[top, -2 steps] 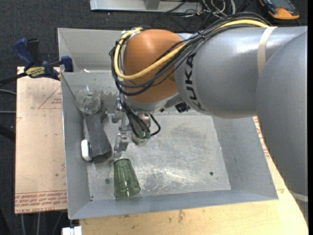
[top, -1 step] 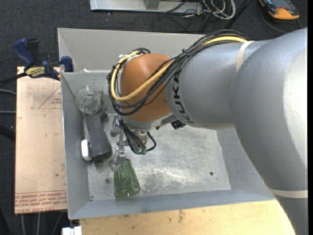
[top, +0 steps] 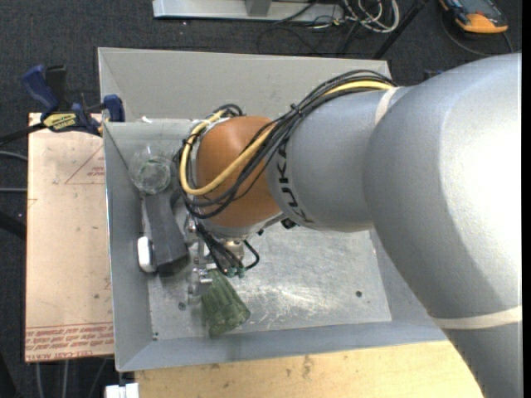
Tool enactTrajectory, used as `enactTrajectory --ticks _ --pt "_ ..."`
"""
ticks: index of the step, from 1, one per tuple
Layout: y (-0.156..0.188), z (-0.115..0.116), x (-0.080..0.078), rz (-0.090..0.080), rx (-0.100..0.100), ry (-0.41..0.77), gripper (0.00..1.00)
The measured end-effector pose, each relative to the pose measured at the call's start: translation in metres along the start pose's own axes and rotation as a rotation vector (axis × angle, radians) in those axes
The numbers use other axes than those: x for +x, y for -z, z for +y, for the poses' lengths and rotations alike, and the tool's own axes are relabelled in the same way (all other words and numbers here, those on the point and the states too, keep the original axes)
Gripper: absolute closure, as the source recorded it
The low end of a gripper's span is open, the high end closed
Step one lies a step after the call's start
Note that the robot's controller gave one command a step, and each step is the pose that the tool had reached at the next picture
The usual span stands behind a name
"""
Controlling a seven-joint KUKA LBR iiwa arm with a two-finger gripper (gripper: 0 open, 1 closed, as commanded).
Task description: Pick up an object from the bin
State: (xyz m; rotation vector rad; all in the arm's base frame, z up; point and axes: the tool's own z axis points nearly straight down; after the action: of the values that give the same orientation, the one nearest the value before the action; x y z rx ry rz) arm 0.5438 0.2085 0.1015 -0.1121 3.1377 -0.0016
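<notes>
gripper is sitting low in the bin, near the front-left corner (front = camera-side wall), hanging under the orange wrist cover. can't tell whether it's apart or together, since the wrist and its cables are blocking most of it. nothing is showing clamped in it.

closest thing: a crumpled, dull green lump, lying on the bin floor by the front wall, just beside the gripper on its right. it's touching or nearly touching, can't say which. on the gripper's other side, a long dark-grey block with a white end is lying flat along the left wall. further up that wall, toward the back-left corner, a clear cup is sitting well apart from the gripper.

status as i'm reading it: the approach is looking done or close to it. no grasp is confirmed and no lift is happening, as all three things are resting on the floor. what's remaining is closing on one thing, then lifting it clear of the bin. the green lump is looking like the likeliest target, but that's a guess.
</notes>
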Motion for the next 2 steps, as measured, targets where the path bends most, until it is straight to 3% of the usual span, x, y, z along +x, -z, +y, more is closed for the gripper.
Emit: enactTrajectory --ticks 1,2 --pt "-0.0184 0.0027 -0.0185 -0.010 0.013 -0.228 1.00" --pt "-0.0185 0.0026 -0.0186 -0.010 0.012 -0.228 1.00"
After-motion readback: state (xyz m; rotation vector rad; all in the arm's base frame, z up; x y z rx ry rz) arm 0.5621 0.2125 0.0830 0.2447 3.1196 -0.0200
